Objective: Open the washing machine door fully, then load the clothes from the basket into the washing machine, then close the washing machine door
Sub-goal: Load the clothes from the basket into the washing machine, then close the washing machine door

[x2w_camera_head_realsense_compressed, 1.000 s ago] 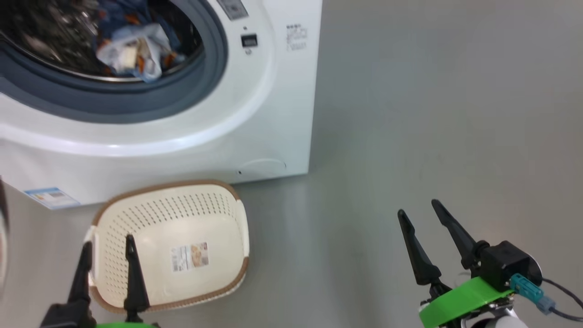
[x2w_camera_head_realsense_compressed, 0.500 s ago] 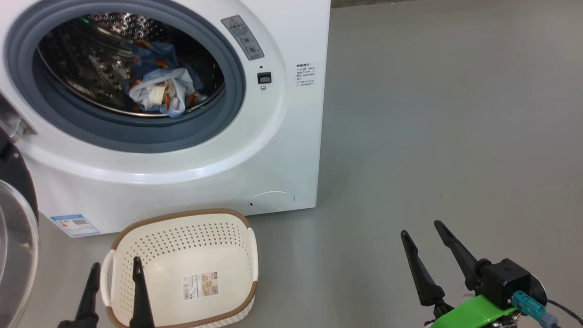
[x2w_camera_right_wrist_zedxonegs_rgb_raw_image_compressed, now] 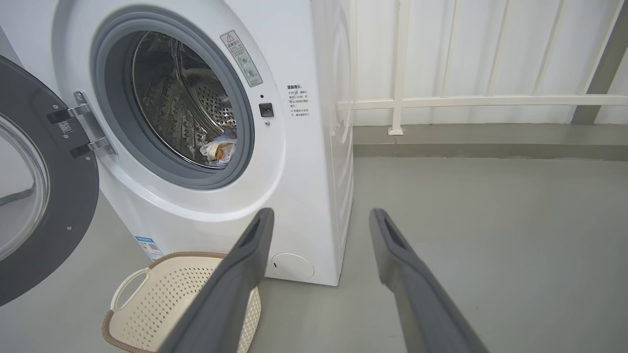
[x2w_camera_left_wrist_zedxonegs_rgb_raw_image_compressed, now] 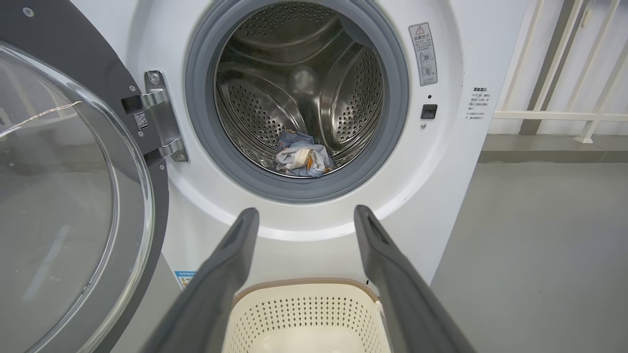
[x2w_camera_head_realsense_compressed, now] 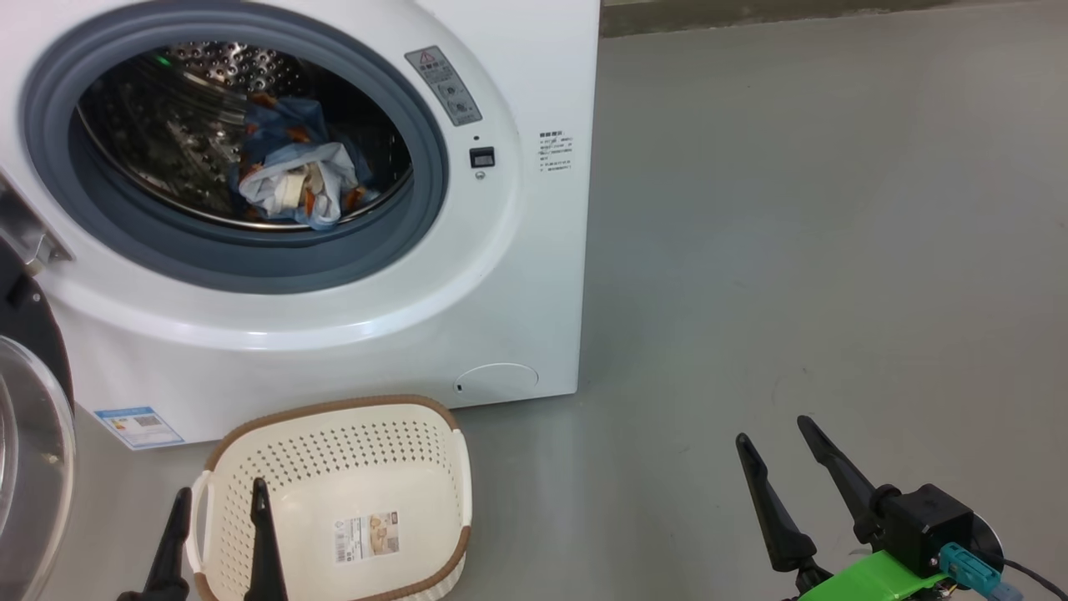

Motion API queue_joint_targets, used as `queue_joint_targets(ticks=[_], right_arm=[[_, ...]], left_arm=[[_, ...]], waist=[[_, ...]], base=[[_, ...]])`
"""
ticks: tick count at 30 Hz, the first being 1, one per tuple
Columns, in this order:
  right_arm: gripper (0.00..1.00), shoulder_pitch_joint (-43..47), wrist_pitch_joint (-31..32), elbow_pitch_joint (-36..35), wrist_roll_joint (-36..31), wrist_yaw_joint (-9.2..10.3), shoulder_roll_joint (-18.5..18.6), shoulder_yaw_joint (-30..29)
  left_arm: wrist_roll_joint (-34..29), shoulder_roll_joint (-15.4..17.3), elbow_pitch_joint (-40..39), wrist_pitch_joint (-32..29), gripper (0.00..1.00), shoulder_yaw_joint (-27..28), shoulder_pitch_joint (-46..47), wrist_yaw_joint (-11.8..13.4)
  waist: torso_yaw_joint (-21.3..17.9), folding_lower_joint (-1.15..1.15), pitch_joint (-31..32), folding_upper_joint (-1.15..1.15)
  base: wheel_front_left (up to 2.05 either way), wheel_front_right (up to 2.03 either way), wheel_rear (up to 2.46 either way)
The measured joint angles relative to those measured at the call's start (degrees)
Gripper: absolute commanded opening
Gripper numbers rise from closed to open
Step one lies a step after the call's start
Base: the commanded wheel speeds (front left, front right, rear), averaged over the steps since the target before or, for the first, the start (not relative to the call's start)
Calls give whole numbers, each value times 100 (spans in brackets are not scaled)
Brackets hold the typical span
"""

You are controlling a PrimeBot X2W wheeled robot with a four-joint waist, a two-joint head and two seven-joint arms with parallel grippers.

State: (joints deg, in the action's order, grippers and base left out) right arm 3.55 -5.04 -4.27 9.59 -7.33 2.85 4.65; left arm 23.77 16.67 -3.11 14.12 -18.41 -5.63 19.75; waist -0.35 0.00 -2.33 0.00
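Both released: left claw (x2w_camera_head_realsense_compressed: 220, 491), right claw (x2w_camera_head_realsense_compressed: 773, 429) | clothes (x2w_camera_head_realsense_compressed: 292, 188) in washing machine (x2w_camera_head_realsense_compressed: 501, 275) | door (x2w_camera_left_wrist_zedxonegs_rgb_raw_image_compressed: 68, 186) open

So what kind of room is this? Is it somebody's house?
Probably a laundry corner, maybe in a workshop rather than a home. There is a white washing machine with clothes in its drum, a basket on a bare grey floor, and a white railing nearby.

Smooth grey floor (x2w_camera_head_realsense_compressed: 793, 250), matte, a few faint scuffs; light soft and even. At its far edge I note a raised grey kerb (x2w_camera_right_wrist_zedxonegs_rgb_raw_image_compressed: 490, 139), then a white panelled wall (x2w_camera_right_wrist_zedxonegs_rgb_raw_image_compressed: 490, 44) with a white railing (x2w_camera_right_wrist_zedxonegs_rgb_raw_image_compressed: 490, 100) running across it. A slanted grey post (x2w_camera_right_wrist_zedxonegs_rgb_raw_image_compressed: 596, 68) crosses the wall.
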Motion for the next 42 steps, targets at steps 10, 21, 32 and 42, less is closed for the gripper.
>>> queue_joint_targets(ticks=[10,21,32,42], right_arm=[[100,1,0,2,8,0,-2,8],[100,1,0,3,10,0,-4,9],[100,1,2,0,10,0,-5,8],[100,3,26,-2,15,0,-7,-4]], left_arm=[[-9,51,-26,0,100,1,0,68],[-9,51,-25,0,100,-11,0,69],[-9,49,-2,0,100,-23,2,124],[-26,60,-1,1,100,-82,4,116]], waist=[[-36,0,26,0],[-40,0,29,0],[-12,0,11,0],[16,0,-30,0]], base=[[0,0,0],[0,0,0],[-56,56,0],[-147,147,0]])
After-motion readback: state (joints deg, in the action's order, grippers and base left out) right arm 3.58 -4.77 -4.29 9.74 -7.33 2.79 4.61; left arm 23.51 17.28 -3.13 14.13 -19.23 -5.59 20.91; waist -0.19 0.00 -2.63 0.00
